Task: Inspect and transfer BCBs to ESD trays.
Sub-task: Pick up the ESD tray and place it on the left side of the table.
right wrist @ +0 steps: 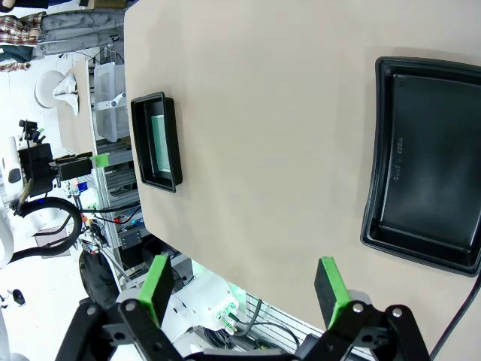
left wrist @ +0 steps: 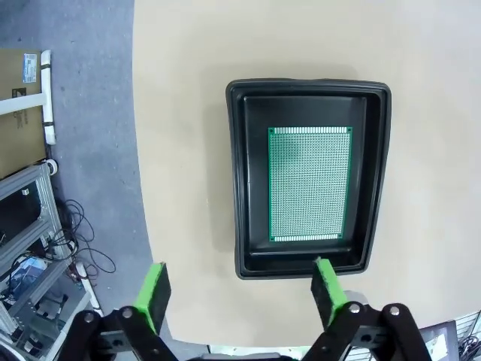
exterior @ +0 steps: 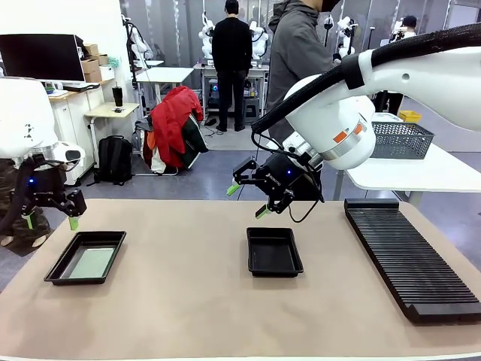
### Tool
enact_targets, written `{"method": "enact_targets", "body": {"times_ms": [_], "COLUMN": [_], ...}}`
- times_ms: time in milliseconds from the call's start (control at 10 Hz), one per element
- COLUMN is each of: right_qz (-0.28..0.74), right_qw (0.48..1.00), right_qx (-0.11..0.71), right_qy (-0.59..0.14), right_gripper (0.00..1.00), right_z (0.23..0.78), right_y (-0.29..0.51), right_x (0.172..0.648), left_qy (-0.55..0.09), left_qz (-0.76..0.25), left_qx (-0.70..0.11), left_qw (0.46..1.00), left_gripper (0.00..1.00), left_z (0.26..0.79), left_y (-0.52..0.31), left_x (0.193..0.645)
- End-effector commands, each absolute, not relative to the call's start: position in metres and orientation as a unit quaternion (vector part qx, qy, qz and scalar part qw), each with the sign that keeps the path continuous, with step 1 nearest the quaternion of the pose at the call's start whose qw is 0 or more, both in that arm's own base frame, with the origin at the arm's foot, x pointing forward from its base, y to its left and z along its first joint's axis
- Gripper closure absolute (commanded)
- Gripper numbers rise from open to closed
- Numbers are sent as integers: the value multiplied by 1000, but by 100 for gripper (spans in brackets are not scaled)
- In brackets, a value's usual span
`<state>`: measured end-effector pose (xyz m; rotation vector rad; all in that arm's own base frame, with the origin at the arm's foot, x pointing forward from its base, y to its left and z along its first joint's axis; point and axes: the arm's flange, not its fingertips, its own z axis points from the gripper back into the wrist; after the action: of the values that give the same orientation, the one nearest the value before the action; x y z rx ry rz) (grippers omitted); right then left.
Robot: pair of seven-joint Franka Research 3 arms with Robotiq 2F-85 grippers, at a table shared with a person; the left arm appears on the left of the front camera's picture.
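Left gripper (left wrist: 240, 289): jaws wide apart, nothing between them; it hangs above the rim of the left ESD tray (left wrist: 234, 188), by the worktop's (exterior: 188, 316) left edge.

Right gripper (right wrist: 244, 284): jaws likewise spread and empty; it hovers over the far side of the second ESD tray (exterior: 274, 273), which sits about mid-worktop.

Progress: one BCB (left wrist: 310, 184) lies flat inside the left tray, square to its walls, black floor showing all round it; the second tray is bare. You can count one transfer as done and one tray unfilled; I see no other board on the worktop, so where the next comes from I cannot tell.

Room: broad bare worktop between the two trays and along the near edge; the ribbed rack (exterior: 409, 263) runs down the right edge, well apart from the second tray. Mind the left tray's closeness to the left edge; little margin there for a sideways approach.
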<state>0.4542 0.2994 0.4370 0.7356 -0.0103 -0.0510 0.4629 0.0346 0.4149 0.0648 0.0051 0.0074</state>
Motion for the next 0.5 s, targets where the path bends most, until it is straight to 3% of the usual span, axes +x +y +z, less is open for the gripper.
{"method": "enact_targets", "body": {"times_ms": [0, 400], "right_qz": [-25, -25], "right_qw": [934, 934], "right_qx": [357, 357], "right_qy": [-5, -5], "right_gripper": [0, 0], "right_z": [437, 437], "right_y": [300, 300], "right_x": [454, 454], "left_qy": [-6, 0], "left_qz": [15, 4], "left_qx": [48, 33], "left_qw": [999, 999], "left_gripper": [0, 0], "left_z": [418, 417], "left_y": [34, 35], "left_x": [458, 463]}}
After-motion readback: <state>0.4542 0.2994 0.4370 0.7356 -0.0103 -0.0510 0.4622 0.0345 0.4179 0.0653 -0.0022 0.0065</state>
